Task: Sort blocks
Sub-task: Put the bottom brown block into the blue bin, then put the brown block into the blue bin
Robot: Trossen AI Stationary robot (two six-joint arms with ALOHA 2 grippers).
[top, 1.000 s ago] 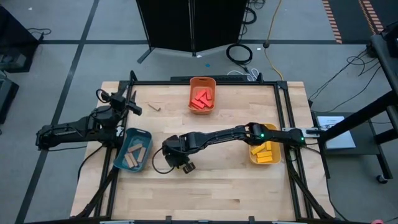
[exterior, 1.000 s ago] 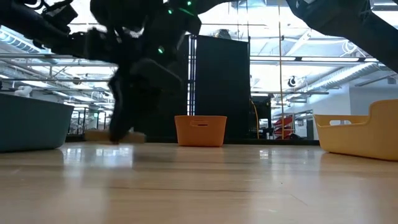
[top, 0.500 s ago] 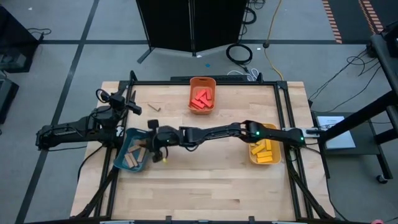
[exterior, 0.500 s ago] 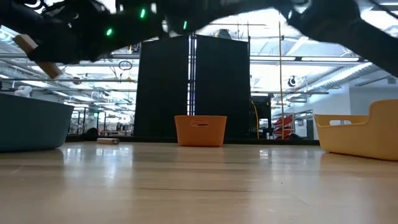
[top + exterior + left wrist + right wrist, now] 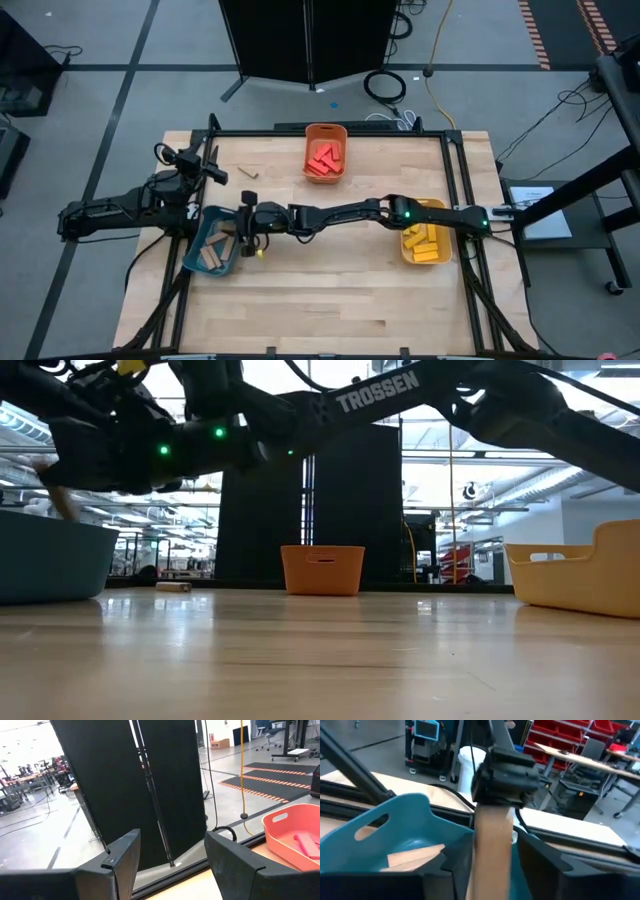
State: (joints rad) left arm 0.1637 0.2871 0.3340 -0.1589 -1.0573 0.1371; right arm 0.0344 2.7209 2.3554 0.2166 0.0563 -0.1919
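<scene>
- Over the teal bin [image 5: 214,243] at the table's left side, the right gripper [image 5: 243,228] reaches across from the right arm.
- Between its fingers [image 5: 454,865] stands a tan block [image 5: 492,850], upright in the right wrist view (whether the fingers press it or have just let go cannot be told).
- Inside the teal bin, directly under the gripper, lie more tan blocks [image 5: 213,252].
- Red blocks [image 5: 324,158] fill the orange bin [image 5: 325,131] at the far edge; yellow blocks [image 5: 425,240] fill the yellow bin [image 5: 430,259] at right.
- One loose tan block [image 5: 248,173] lies on the table [image 5: 340,290], apart from both grippers.
- Left gripper [image 5: 170,857] waits at the table's left edge, jaws wide and holding nothing.
</scene>
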